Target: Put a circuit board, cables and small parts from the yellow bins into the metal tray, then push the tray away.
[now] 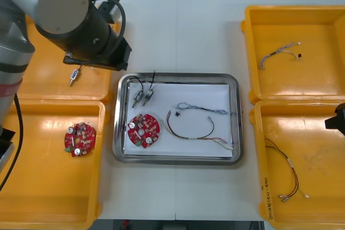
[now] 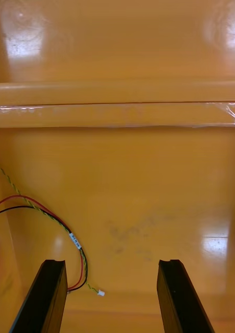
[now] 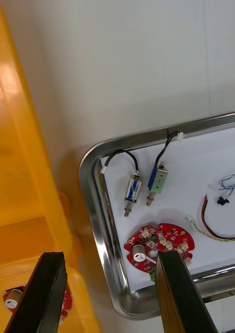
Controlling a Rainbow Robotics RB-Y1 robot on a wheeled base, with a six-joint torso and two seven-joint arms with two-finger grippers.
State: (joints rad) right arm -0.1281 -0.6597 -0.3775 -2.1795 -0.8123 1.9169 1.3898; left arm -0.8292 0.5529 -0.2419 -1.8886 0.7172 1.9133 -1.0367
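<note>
My left gripper (image 3: 111,255) hangs wide and empty just off the far-left corner of the metal tray (image 1: 178,75). Two small metal parts (image 1: 143,97) lie in that corner, the circuit board (image 1: 143,130) sits near the near-left corner, and the blue and white cable (image 1: 202,107) and red and yellow cable (image 1: 195,138) stretch toward the tray's right edge. My right gripper (image 2: 112,261), equally wide and empty, hovers above the near-right yellow bin (image 1: 323,187).
</note>
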